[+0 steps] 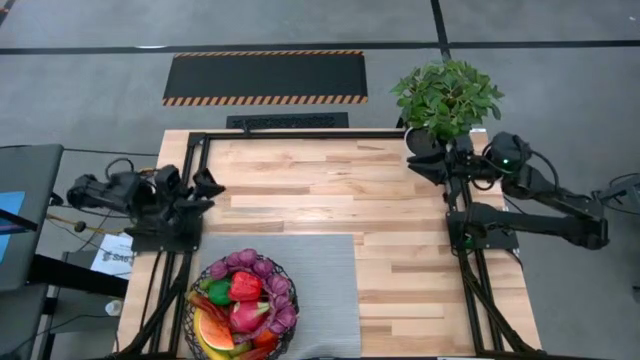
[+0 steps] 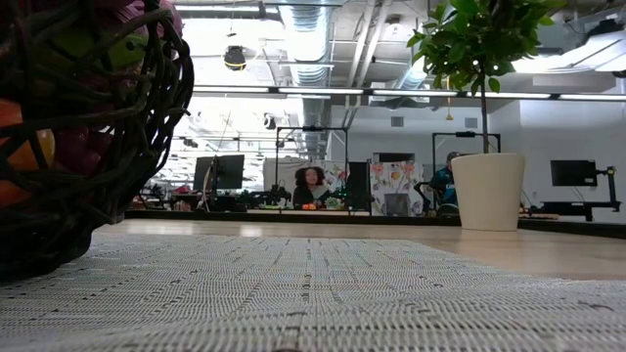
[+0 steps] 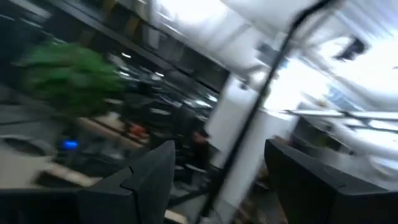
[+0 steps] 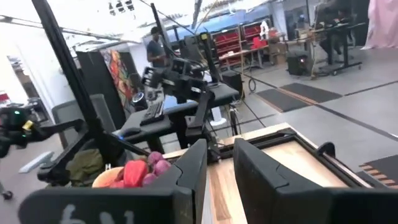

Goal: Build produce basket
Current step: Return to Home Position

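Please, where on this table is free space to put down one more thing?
Free: the wood between the left tool and the right tool; the mat right of the basket; the wood right of the mat. Crowded: the basket, heaped with produce, and the corner by the plant.

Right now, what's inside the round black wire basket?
Heaped in the round black wire basket: purple onions, a red fruit, a green piece, a pink dragonfruit, a watermelon slice and a yellow banana. Anything beneath that top layer is covered.
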Controlling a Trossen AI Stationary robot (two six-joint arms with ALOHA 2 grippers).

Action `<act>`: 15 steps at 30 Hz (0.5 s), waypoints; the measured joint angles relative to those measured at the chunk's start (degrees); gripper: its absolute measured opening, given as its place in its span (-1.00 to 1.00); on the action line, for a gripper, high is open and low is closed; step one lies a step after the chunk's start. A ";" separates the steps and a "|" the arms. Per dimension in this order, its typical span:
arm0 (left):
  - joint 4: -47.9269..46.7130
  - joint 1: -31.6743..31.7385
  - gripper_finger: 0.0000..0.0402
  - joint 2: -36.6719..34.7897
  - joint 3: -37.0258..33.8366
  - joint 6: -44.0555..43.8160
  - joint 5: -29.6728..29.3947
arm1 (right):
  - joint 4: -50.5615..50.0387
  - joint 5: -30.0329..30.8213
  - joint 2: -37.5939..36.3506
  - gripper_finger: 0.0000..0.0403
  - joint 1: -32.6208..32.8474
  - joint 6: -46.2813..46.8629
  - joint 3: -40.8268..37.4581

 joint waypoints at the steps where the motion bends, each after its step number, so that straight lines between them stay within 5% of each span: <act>1: -0.18 0.44 0.18 -2.19 -2.00 0.00 -1.49 | 0.09 -0.24 0.09 -0.48 -0.38 -0.29 -0.31; 10: -0.77 1.43 0.18 -16.54 -16.60 -2.62 -7.52 | 22.24 -6.48 0.00 -0.48 -4.81 6.77 -18.32; 15: -0.77 1.54 0.18 -15.91 -18.21 -0.80 -9.31 | 33.35 -6.98 0.00 -0.48 -7.53 11.13 -27.02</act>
